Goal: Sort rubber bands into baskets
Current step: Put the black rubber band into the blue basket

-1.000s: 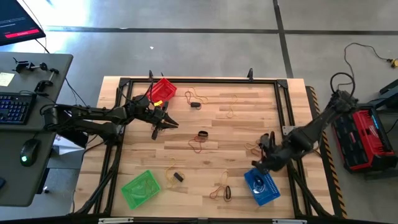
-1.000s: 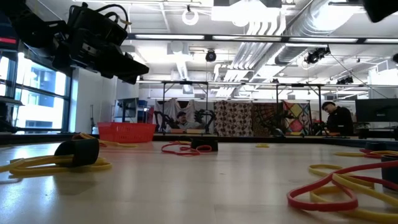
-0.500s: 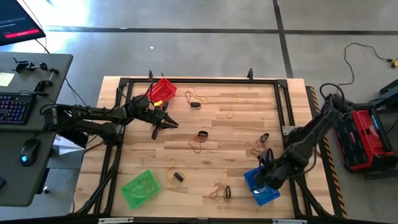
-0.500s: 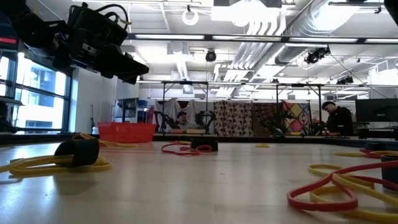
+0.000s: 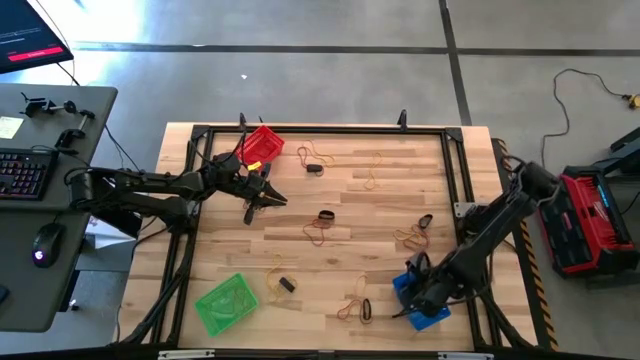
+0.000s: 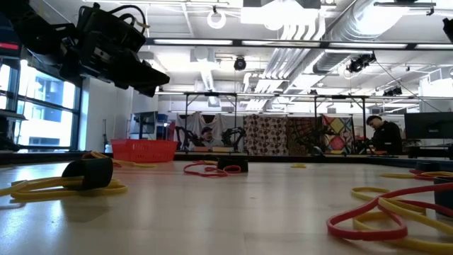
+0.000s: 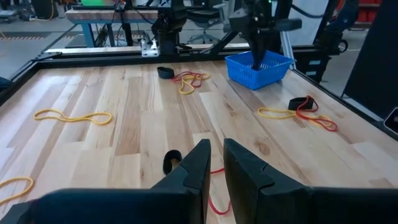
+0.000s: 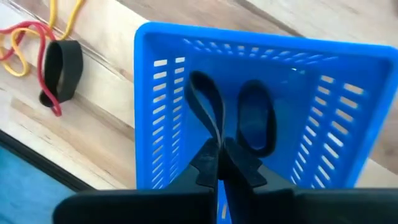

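My right gripper (image 5: 415, 292) hangs over the blue basket (image 5: 434, 314) near the table's near right corner, shut on a black rubber band (image 8: 208, 102). A second black band (image 8: 256, 121) lies on the basket's floor. My left gripper (image 5: 264, 196) hovers just off the red basket (image 5: 262, 145) at the far left. Its fingers stand a narrow gap apart (image 7: 216, 157) with nothing between them. The green basket (image 5: 225, 303) sits at the near left. Loose bands lie on the wood, among them a black one (image 5: 325, 216) beside a reddish one (image 5: 318, 232). My right gripper pinches one end of the black band's loop (image 8: 216, 135) between its two shut fingertips. The fingers come from above, pointing steeply down. The rest of the loop sticks out past the tips, clear of the basket's floor, inside the blue rim.
A black band with red and yellow ones (image 8: 62, 71) lies on the wood just outside the blue basket. More bands are scattered across the middle (image 5: 366, 310) (image 5: 424, 221) (image 5: 313, 168). A black frame (image 5: 455, 170) edges the table. A red and black machine (image 5: 590, 222) stands off its right side.
My right gripper, shut on the black band, has moved toward the table's near edge and down, from beside the blue basket to right over it, tipping steeper. The band has travelled with it.
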You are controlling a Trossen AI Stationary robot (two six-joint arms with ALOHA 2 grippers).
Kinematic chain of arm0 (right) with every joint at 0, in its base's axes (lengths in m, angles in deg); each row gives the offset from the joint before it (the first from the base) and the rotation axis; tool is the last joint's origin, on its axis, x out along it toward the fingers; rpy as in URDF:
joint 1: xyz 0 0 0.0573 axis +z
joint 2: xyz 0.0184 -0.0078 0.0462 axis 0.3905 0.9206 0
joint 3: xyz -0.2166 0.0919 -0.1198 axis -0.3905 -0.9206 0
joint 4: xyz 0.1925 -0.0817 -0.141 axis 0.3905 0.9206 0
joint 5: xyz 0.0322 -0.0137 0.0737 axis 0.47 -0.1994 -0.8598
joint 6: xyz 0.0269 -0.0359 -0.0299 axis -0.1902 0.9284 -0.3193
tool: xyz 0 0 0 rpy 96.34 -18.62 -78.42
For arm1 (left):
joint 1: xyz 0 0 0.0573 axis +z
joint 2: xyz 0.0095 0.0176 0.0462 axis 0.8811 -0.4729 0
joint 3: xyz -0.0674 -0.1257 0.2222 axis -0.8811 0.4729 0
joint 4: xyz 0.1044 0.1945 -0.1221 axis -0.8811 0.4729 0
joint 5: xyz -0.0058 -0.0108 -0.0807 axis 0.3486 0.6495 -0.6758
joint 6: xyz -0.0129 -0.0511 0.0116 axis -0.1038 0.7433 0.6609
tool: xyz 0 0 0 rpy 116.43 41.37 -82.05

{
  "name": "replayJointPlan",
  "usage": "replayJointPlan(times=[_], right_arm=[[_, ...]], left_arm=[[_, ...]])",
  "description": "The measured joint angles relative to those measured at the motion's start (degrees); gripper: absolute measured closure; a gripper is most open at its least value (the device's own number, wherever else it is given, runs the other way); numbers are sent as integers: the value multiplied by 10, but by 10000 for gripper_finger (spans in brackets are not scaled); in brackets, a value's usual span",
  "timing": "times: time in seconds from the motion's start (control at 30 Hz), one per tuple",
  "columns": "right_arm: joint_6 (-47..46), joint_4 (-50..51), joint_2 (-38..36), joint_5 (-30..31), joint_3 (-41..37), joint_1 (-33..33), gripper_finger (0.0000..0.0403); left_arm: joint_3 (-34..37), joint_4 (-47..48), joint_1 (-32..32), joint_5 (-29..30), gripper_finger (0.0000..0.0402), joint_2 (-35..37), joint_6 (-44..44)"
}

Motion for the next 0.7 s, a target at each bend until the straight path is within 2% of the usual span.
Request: replayJointPlan(times=[0.57, 0.7], right_arm=[[-11, -30, 20, -11, 0, 9, 402], [-7, 0, 20, -15, 14, 9, 381]], left_arm=[[0, 0, 0, 0, 367, 0, 0], [0, 0, 0, 3, 367, 0, -4]])
